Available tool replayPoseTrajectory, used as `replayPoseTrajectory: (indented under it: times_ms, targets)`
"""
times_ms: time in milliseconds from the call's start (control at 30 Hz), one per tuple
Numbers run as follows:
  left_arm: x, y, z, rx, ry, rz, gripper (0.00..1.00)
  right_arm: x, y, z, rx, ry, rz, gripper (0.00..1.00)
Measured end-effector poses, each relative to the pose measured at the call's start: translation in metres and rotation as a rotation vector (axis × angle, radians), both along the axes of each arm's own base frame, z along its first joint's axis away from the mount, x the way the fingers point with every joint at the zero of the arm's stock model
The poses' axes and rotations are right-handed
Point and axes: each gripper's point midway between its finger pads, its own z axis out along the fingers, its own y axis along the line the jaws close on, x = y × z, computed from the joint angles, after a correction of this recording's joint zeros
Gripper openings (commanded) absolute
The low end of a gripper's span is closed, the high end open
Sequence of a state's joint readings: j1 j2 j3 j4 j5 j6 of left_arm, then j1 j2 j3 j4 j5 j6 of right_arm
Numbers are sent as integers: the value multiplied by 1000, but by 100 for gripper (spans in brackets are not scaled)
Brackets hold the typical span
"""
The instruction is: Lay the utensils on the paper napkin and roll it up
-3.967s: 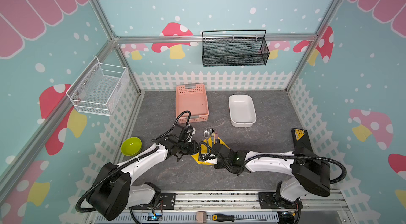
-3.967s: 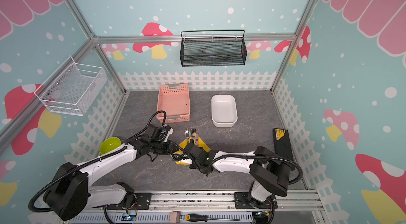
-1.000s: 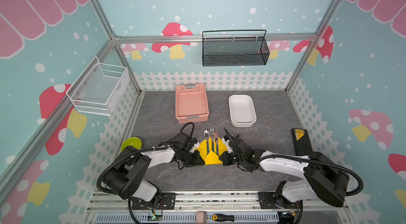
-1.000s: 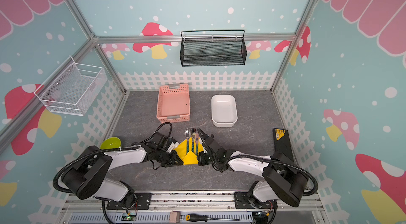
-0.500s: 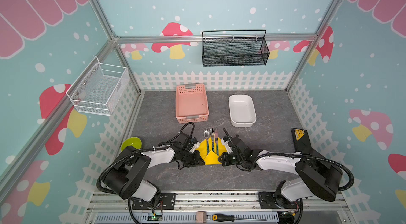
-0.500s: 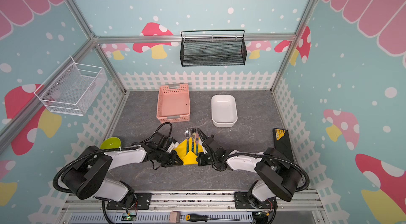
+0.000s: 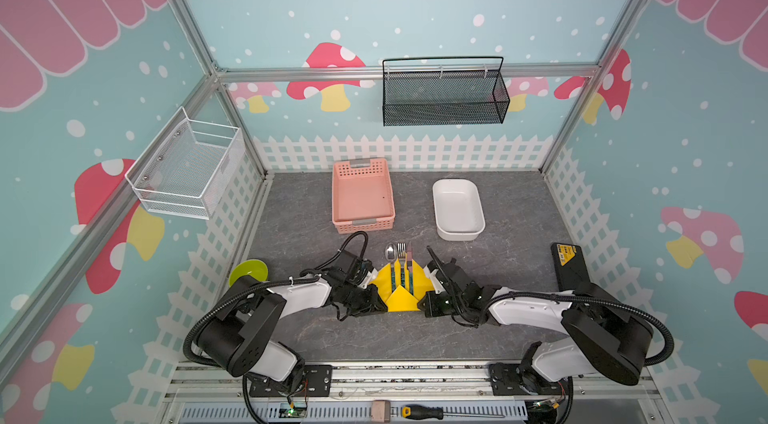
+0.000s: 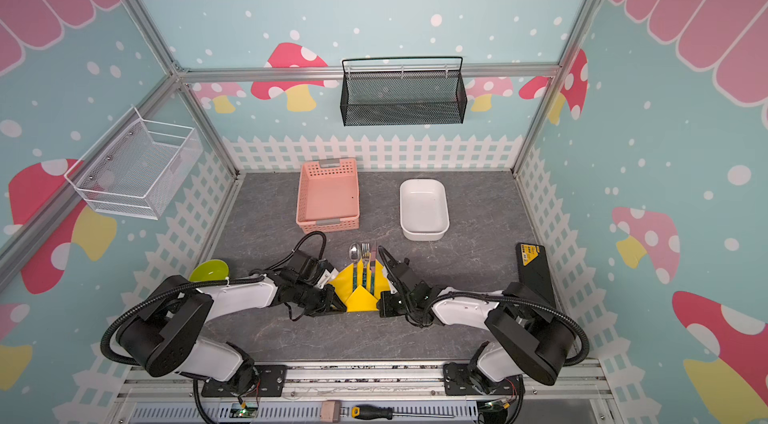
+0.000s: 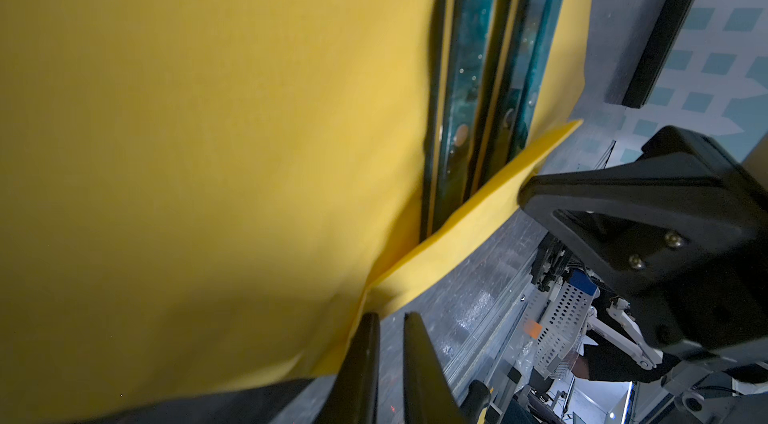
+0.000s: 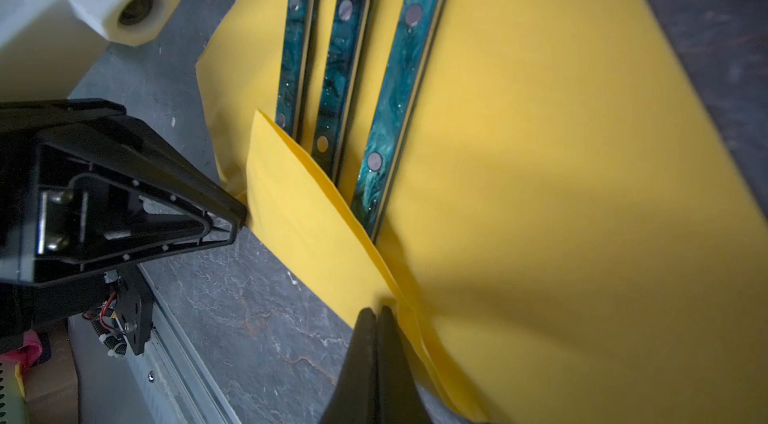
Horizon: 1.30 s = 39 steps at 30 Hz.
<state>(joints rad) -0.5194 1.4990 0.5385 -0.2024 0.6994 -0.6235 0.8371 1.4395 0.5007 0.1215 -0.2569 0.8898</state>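
Utensils [image 7: 401, 255] on napkin [image 7: 401, 302], before basket [image 7: 363, 228]

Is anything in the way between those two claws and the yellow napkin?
Nothing visible. The left gripper and right gripper sit right at the near corners of the napkin, with the utensils lying on it between them.

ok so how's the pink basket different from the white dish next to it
The pink basket has perforated walls and square corners; the white dish has solid walls and rounded corners. The basket looks bigger than the dish. Both are empty and rest on the table.
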Motion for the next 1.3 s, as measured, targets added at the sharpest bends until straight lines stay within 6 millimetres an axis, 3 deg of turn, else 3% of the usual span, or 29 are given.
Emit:
replayPoseTrajectory:
  times_ms: [367, 700, 1067, 1300]
  targets:
    - [1, 0, 5, 13, 14, -1, 17, 0, 4, -6, -3, 32, 14, 3]
    - [7, -13, 20, 20, -37, -38, 14, 0, 4, -6, -3, 31, 16, 4]
    - [10, -5, -1, 114, -43, -44, 12, 0, 4, -6, -4, 30, 21, 3]
    - [10, -4, -2, 122, -51, -49, 12, 1, 6, -6, -4, 35, 25, 3]
